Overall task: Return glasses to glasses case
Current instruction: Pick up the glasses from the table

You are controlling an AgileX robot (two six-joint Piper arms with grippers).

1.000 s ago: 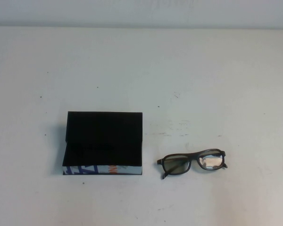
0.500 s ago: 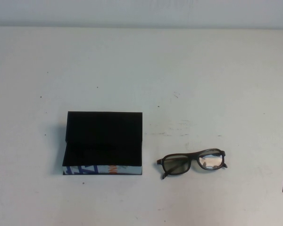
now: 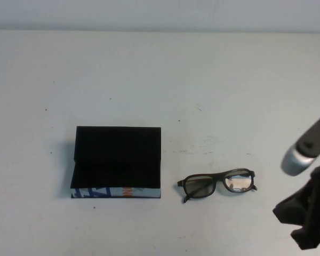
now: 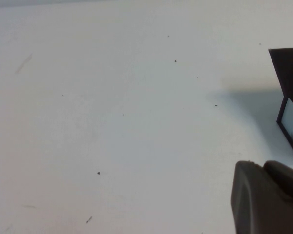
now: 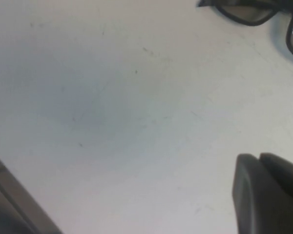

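The glasses case (image 3: pixel 117 160) is a black box with a blue, white and orange front edge, left of the table's middle; its lid looks raised at the back. The dark-framed glasses (image 3: pixel 217 183) lie on the table just right of it, apart from it. My right gripper (image 3: pixel 308 221) is at the near right, right of the glasses and not touching them. In the right wrist view its fingers (image 5: pixel 258 158) are together and empty, with the glasses (image 5: pixel 249 12) ahead. My left gripper (image 4: pixel 261 168) is shut and empty, with the case's side (image 4: pixel 289 73) beyond it.
The white table (image 3: pixel 160 80) has small dark specks and faint scuffs. A pale wall runs along its far edge. A dark edge (image 5: pixel 10 204) crosses one corner of the right wrist view.
My right arm has come into the high view from the near right corner and moved toward the glasses. The case and the glasses have not moved.
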